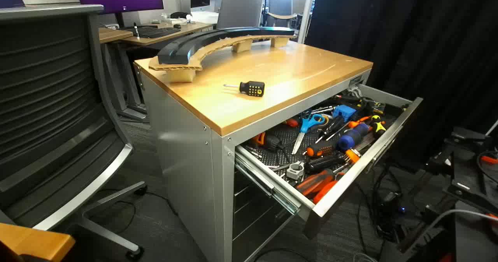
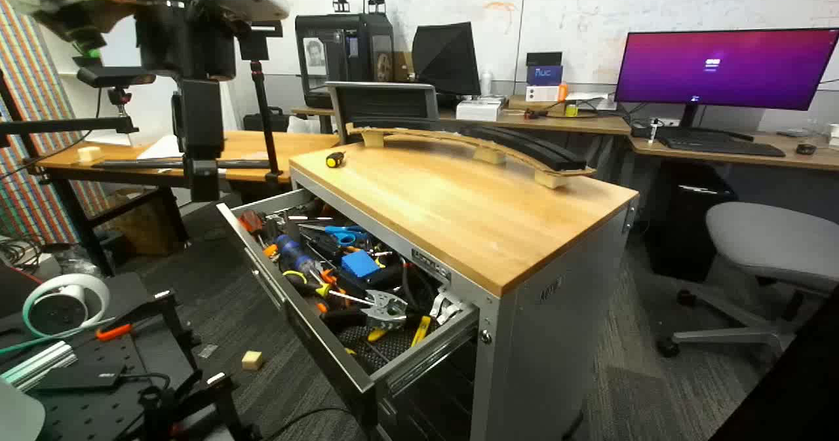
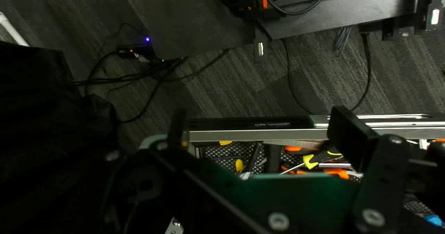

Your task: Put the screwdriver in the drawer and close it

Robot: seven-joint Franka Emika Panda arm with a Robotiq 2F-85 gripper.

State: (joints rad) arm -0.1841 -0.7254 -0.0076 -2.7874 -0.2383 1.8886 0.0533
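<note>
The screwdriver [image 1: 253, 88] lies on the wooden tabletop, stubby and black with yellow dots, its shaft pointing away from the drawer side. It also shows end-on in an exterior view [image 2: 335, 159]; it is not visible in the wrist view. The grey drawer [image 1: 367, 159] is pulled out and full of tools; it shows in an exterior view [image 2: 298, 306] and in the wrist view [image 3: 257, 135]. My gripper [image 3: 261, 128] is open, its fingers wide apart with nothing between them, above the drawer's front edge. In an exterior view the gripper [image 2: 200, 182] points down, apart from the screwdriver.
A curved black piece on cardboard and blocks [image 1: 225, 46] stands along the tabletop's back edge. Blue scissors [image 1: 307, 125] and orange- and blue-handled tools lie in the drawer. A chair [image 1: 58, 110] stands beside the cabinet. A black perforated robot base [image 2: 124, 388] is in front.
</note>
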